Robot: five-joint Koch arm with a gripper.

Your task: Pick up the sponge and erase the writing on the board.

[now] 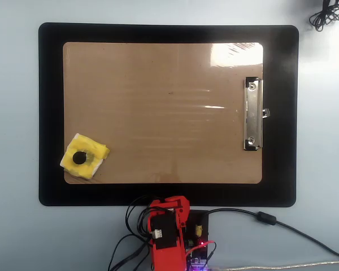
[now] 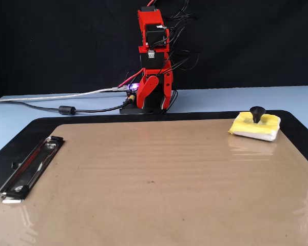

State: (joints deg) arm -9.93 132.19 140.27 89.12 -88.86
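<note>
Now the red arm (image 2: 154, 61) is sitting folded upright over its base, off the near edge of the black mat (image 1: 51, 113) in the overhead view, and its gripper (image 2: 155, 94) is tucked down against the base. Whether the jaws are parted or closed I cannot tell, since they are lying too close together in both views; they are holding nothing.

The sponge (image 1: 84, 156) is lying free on the board (image 1: 158, 113), near the corner farthest from the metal clip (image 1: 252, 113). It is well apart from the arm.

No writing is showing on the board; only a tiny dark speck (image 1: 170, 93) is sitting near the middle. By my judgement the erasing is finished and the arm is resting. If any wiping were left, the gripper would do best coming straight down over the black knob (image 2: 256, 111) on the sponge, pinching its stem, then pressing lightly and sliding flat.

The sponge is looking soft and square, yellow with pale edges. The board is smooth, glossy tan, with rounded corners and glare patches. The mat is matte. The table (image 1: 17, 237) is plain pale blue.
</note>
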